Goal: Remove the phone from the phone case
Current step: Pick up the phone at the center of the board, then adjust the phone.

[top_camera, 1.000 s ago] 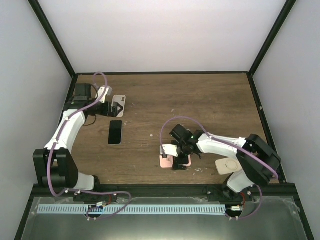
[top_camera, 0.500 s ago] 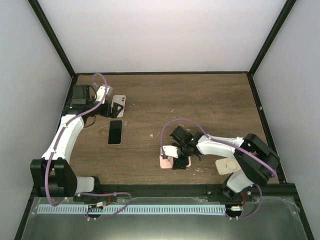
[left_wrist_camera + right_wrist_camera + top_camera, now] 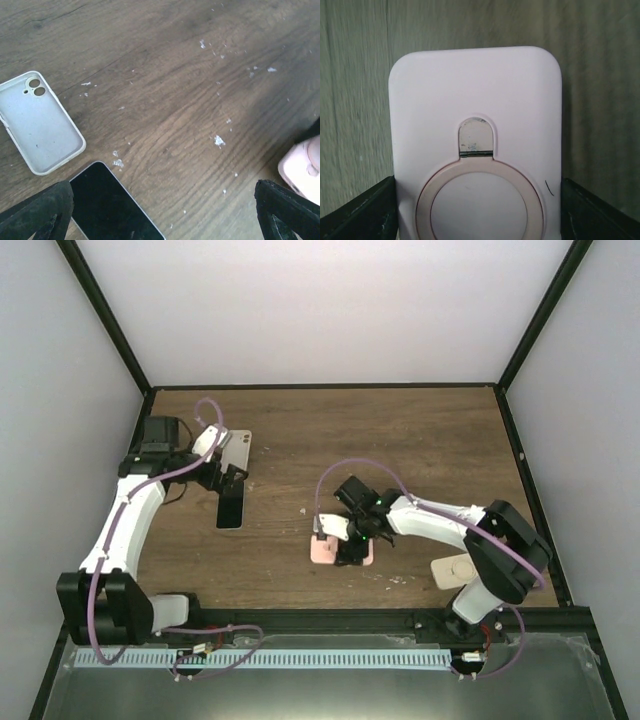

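**Near the table's front edge: right gripper astride the pink case**

On the wooden table (image 3: 420,440), two groups of items are shown, one for each arm.

*Right arm.* The right gripper (image 3: 348,544) is lowered over the pink phone case (image 3: 475,115), which it has gripped and is starting to lift near the front edge, a little right of centre. The case is held back upward. A round ring holder (image 3: 479,202) is fixed to this back, with a small arched cut-out just above it. In the right wrist view, one dark finger stands flush against each long side of the case, so the case is clasped between them. With the back upward, the frames do not show whether a phone sits inside. A beige item with a round disc (image 3: 455,570) lies beside the right arm's base, apart from the case.

*Left arm.* The left gripper (image 3: 160,215) hangs above the table's left side with its jaws spread wide, holding nothing. Below it lies a black phone (image 3: 112,207), screen dark. An empty pale grey case (image 3: 42,125) lies just beyond the phone, inner side up, its two camera holes visible. The two are close but not touching. Small white flecks (image 3: 218,140) are scattered over the wood between the two groups.
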`<state>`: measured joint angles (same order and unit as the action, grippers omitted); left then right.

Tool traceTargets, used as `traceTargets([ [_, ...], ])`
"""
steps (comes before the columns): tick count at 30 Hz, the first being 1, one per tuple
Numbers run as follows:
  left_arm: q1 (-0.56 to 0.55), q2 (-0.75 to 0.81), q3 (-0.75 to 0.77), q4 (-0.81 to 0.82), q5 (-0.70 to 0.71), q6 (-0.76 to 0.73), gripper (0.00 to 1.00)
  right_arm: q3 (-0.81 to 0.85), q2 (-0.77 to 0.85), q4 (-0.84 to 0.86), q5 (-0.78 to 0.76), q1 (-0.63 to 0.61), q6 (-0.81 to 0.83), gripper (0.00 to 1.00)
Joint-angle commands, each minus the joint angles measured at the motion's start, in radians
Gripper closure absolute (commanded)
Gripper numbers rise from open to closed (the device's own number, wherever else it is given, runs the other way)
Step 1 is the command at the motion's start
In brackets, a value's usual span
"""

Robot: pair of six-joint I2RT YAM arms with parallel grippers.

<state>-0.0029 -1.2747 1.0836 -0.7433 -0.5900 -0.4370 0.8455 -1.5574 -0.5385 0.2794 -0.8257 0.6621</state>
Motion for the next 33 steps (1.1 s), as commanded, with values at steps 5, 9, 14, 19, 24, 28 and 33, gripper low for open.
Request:
traceTargets([
  [5,-0.029,0.161,0.013,-0.239,-0.003,-0.367,0.0,0.207,-0.041,-0.057,0.283,0.07,-0.13,0.42],
  [9,-0.106,0.212,0.01,-0.357,0.042,-0.548,0.01,0.256,-0.068,-0.071,0.37,0.081,-0.163,0.42],
  [14,-0.264,0.29,-0.042,-0.411,0.145,-0.692,0.02,0.297,-0.103,-0.097,0.487,0.12,-0.199,0.42],
  [19,-0.517,0.338,-0.091,-0.379,0.337,-0.745,0.07,0.32,-0.127,-0.118,0.572,0.13,-0.223,0.42],
  [24,-0.76,0.323,-0.12,-0.316,0.541,-0.746,0.16,0.343,-0.146,-0.143,0.683,0.132,-0.235,0.42],
  [28,-0.858,0.279,-0.105,-0.271,0.605,-0.722,0.22,0.36,-0.168,-0.168,0.751,0.134,-0.232,0.42],
  [33,-0.939,0.225,-0.091,-0.222,0.665,-0.706,0.35,0.386,-0.193,-0.205,0.821,0.134,-0.213,0.42],
])
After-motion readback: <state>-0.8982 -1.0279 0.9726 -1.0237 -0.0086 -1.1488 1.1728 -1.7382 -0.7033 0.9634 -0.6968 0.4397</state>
